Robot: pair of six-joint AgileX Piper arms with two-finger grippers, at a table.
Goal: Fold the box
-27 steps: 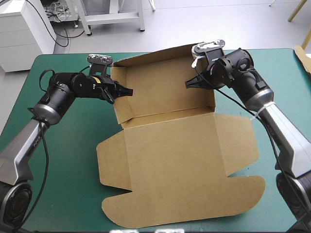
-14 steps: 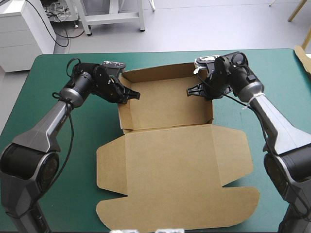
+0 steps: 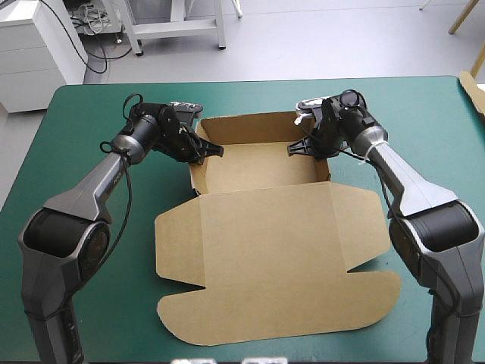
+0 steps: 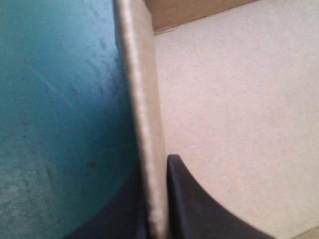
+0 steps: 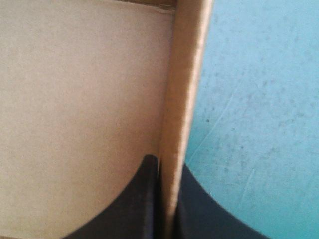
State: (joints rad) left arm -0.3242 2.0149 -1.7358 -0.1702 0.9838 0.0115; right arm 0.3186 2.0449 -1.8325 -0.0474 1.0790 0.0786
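Observation:
The brown box point(image 3: 265, 227) lies mid-table, its far half raised into an open tray and its wide lid flat toward the near edge. My left gripper point(image 3: 208, 149) is shut on the box's left side wall point(image 4: 144, 124); that wall runs up between its black fingers point(image 4: 199, 204). At the other end, my right gripper point(image 3: 297, 148) is shut on the box's right side wall point(image 5: 182, 99), one black finger point(image 5: 144, 199) inside the tray and one outside. Both wrist views show the tray's pale floor on one side of the wall and teal-green cover on the other.
The teal-green table point(image 3: 125, 255) is bare around the box. A strip of brown board point(image 3: 474, 87) shows at the table's right edge. Beyond the far edge stand white furniture point(image 3: 38, 45) and a frame's legs.
Both grippers have moved toward the far edge and lower, and the raised far panels have come down into a shallow tray. The whole box has slid away from the near edge.

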